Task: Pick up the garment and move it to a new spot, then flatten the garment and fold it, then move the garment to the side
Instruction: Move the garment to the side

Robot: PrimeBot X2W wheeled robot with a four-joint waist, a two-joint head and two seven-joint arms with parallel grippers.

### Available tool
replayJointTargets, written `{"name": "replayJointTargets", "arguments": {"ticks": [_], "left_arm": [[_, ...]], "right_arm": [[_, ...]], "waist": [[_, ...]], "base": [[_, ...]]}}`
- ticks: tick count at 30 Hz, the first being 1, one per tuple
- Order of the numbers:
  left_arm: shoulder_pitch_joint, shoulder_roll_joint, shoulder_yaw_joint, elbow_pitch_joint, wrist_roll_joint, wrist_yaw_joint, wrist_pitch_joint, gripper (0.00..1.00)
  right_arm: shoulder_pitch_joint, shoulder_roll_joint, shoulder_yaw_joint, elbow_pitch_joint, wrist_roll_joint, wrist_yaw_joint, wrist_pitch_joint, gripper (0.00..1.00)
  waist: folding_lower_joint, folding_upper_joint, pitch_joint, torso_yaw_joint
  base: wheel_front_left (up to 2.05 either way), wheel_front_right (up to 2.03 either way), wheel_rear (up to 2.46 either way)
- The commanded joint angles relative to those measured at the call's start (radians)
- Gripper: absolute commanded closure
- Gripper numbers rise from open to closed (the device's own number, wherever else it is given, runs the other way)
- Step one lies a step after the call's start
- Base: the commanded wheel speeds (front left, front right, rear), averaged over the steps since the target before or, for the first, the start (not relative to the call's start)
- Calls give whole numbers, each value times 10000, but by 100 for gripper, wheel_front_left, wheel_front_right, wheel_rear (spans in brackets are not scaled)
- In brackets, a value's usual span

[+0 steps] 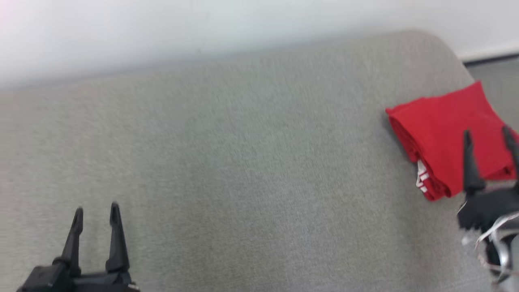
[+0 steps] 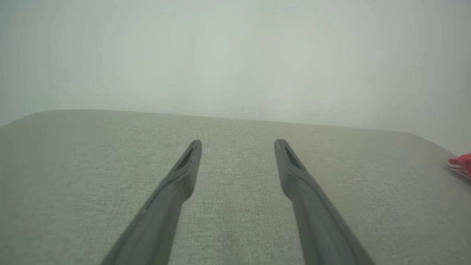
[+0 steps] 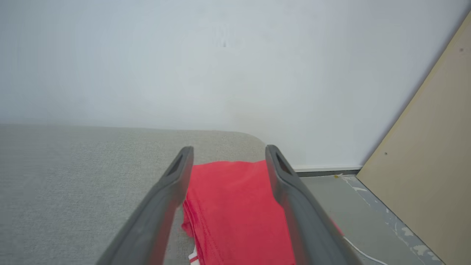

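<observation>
Head view shows the left gripper (image 1: 97, 208) low on the left, fingers wide apart, holding nothing, over the bare gray cushion (image 1: 243, 162). Far to the right, near the cushion's edge, lies the garment (image 1: 438, 129), red and folded up. The right gripper (image 1: 487, 131) is over it, fingers wide apart too, holding nothing. I think the garment is soft, light and floppy. Its layers could slip open. A good spot to pinch is the thick folded edge, all layers together.

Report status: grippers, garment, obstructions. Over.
Left gripper open, empty, over the grey fabric surface. Right gripper open, poised at the red garment. Garment folded, near the surface's right end. No obstruction seen.
</observation>
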Motion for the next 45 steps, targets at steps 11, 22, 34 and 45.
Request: {"name": "replayJointTargets", "arguments": {"ticks": [11, 22, 34, 45], "left_arm": [[737, -224, 468, 990, 480, -3, -27, 0], [1031, -293, 442, 1351, 658, -51, -27, 0], [944, -301, 440, 1540, 569, -69, -27, 0], [905, -302, 476, 1481, 528, -76, -27, 0]], "right_arm": [[1501, 623, 1144, 620, 482, -30, -1167, 0], [1973, 1236, 1348, 1425, 123, -30, -1935, 0], [2024, 1564, 1202, 2226, -305, -29, -2361, 0], [1858, 1689, 1139, 2369, -357, -30, -2451, 0]], "waist": [[3, 2, -1905, 1378], [3, 2, -2182, 1620], [3, 2, -2346, 1430], [3, 2, -2288, 1366]], "base": [[0, 0, 0], [0, 0, 0], [0, 0, 0], [0, 0, 0]]}}
